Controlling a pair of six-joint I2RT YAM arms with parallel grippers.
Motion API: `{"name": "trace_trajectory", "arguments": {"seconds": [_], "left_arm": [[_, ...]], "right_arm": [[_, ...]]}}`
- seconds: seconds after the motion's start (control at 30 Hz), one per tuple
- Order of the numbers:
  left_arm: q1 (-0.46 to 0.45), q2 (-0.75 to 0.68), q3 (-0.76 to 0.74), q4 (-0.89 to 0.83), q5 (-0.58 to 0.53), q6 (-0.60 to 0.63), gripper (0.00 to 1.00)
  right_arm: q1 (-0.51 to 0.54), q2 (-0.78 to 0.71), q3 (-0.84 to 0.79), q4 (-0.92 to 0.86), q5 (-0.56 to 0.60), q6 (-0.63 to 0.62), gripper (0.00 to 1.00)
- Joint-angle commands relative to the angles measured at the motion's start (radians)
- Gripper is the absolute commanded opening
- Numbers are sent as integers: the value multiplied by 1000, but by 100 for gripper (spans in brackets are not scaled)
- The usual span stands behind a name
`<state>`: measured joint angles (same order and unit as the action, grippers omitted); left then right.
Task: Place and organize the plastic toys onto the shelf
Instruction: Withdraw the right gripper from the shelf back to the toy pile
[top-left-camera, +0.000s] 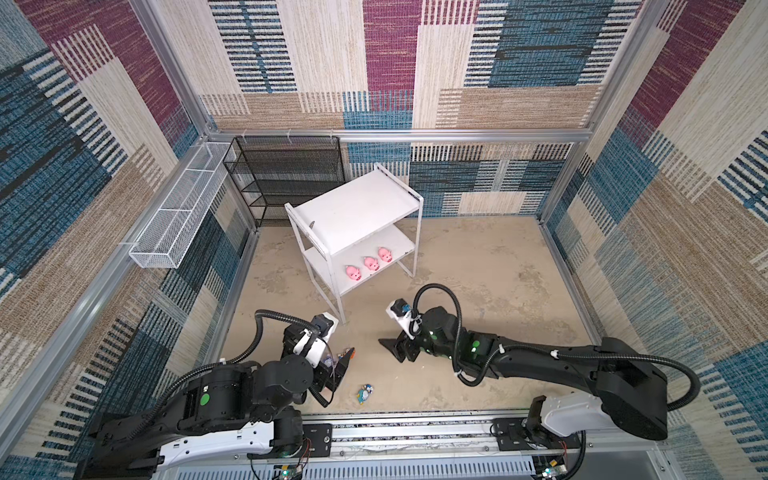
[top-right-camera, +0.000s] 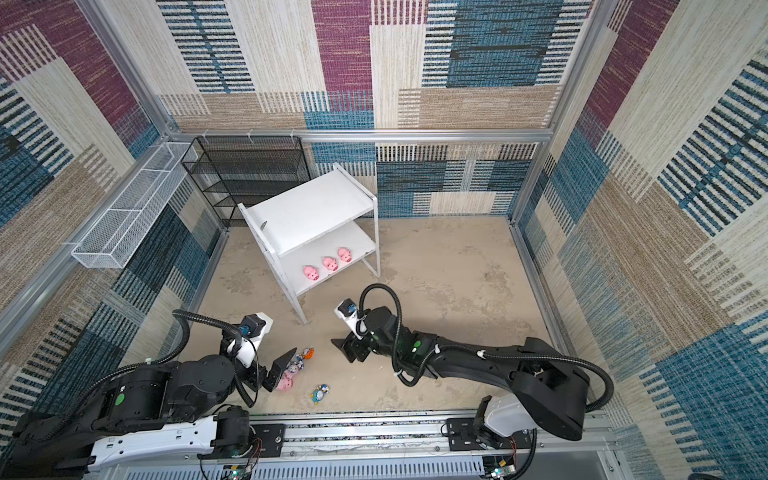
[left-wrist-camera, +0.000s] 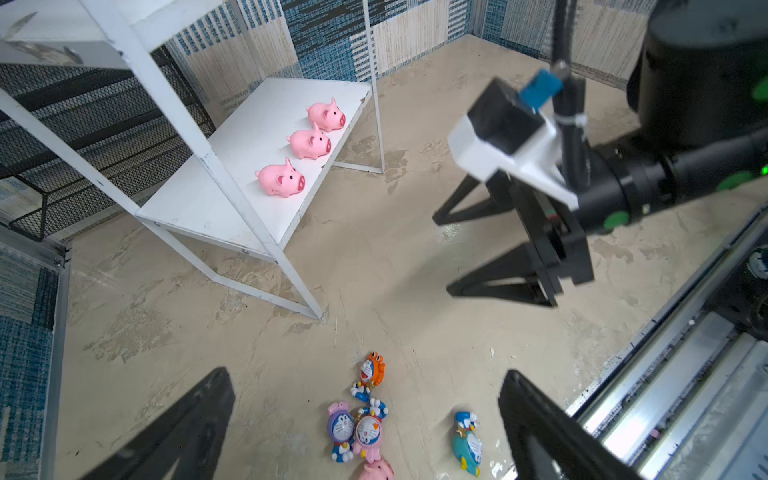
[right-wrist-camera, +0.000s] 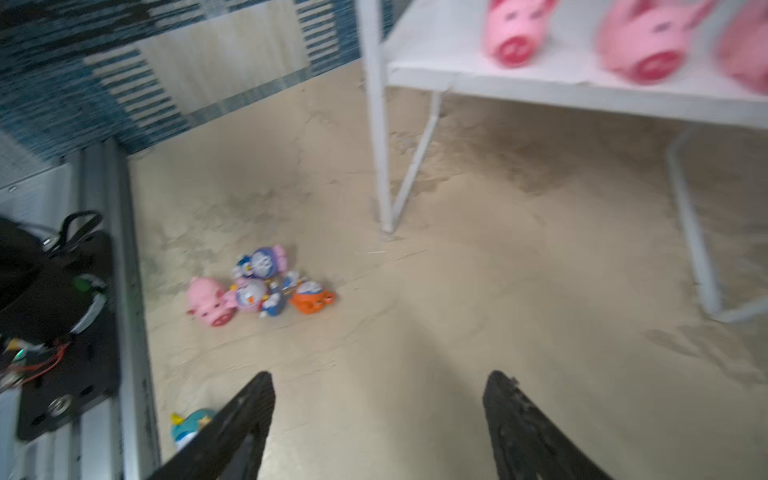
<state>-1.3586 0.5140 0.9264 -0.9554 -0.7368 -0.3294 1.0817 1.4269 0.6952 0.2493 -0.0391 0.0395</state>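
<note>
Pink pigs (top-left-camera: 370, 263), three, stand on the shelf (top-left-camera: 357, 208); another pig (right-wrist-camera: 208, 301) and four figurines (left-wrist-camera: 368, 432) lie on the floor (top-left-camera: 478, 270). Left gripper (left-wrist-camera: 365, 372) and right gripper (right-wrist-camera: 380, 374) gape, empty.

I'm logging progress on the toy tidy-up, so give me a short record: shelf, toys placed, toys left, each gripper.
shelf: white, top board holds no toys
placed: three pink pigs, lower board
unplaced: fourth pig bunched with orange-hooded figurine, purple-hooded figurine, pink-hooded figurine; blue-hooded figurine apart
left gripper: open, above the bunch
right gripper: open, empty, over floor
</note>
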Motion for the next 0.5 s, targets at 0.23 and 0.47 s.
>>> {"name": "trace_trajectory", "arguments": {"seconds": [0.23,0.47], "left_arm": [[1,-123,7,-17,-53,-66,99],[1,-34,151,-173,-30,-137,99]], "right_arm": [[152,310,189,76,-234,-131,64],[174,500,398,-105,-309,-185,59]]}}
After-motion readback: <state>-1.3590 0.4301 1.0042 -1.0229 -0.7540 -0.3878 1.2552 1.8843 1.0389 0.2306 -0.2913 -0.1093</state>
